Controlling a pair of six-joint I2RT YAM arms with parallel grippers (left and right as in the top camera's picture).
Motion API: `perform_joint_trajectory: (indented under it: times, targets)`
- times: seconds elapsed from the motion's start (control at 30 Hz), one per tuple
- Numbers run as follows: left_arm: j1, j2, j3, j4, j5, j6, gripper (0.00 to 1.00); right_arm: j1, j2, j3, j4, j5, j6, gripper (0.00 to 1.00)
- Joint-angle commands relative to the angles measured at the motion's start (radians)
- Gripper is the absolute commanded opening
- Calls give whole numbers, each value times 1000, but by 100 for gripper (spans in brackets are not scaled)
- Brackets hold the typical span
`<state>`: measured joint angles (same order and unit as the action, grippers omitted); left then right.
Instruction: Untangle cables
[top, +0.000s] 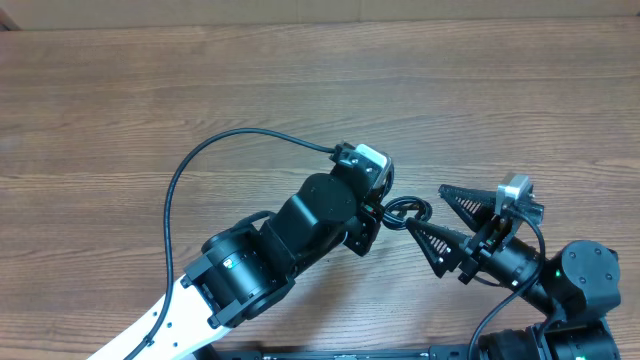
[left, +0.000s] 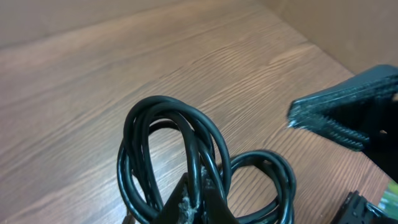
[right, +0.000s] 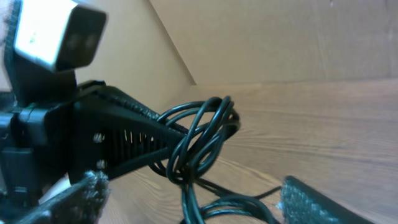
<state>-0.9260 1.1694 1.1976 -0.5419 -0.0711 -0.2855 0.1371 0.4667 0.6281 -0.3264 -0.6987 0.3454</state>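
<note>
The cables are thin black cords wound in a small knotted bundle of loops held above the wooden table. My left gripper is shut on a couple of strands; in the left wrist view its jaws pinch them while the loops rise in front. My right gripper is open, with one finger on each side of the bundle's right end. In the right wrist view the cables hang from the left gripper's fingers, and the right gripper straddles the lower loops.
A thicker black wire fixed to the left arm arcs over the table to the wrist camera. The wooden table extends far and left. One right finger shows in the left wrist view.
</note>
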Motion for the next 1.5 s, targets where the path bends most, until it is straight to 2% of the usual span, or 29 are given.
perform_joint_trajectory:
  times: [0.0,0.03,0.37,0.57,0.83,1.23,1.37,1.47]
  targets:
    - [8,-25,11,54,145,128,4,-2,-9,14,14,37,95,79]
    - [8,-25,11,74,212,164,4,-2,-9,14,13,60,132,73]
    - [8,-25,11,91,377,212,4,-2,-9,14,0,89,153,73]
    - [8,-25,11,90,378,211,4,-2,-9,14,-24,122,157,61]
    - [8,-26,11,94,379,211,4,-2,-9,14,-53,171,156,52]
    - [8,-25,11,98,387,212,4,-2,-9,14,-89,238,186,51]
    - [8,-26,11,101,387,211,4,-2,-9,14,-89,238,186,43]
    - [8,-26,11,110,387,212,4,-2,-9,14,-90,238,186,42]
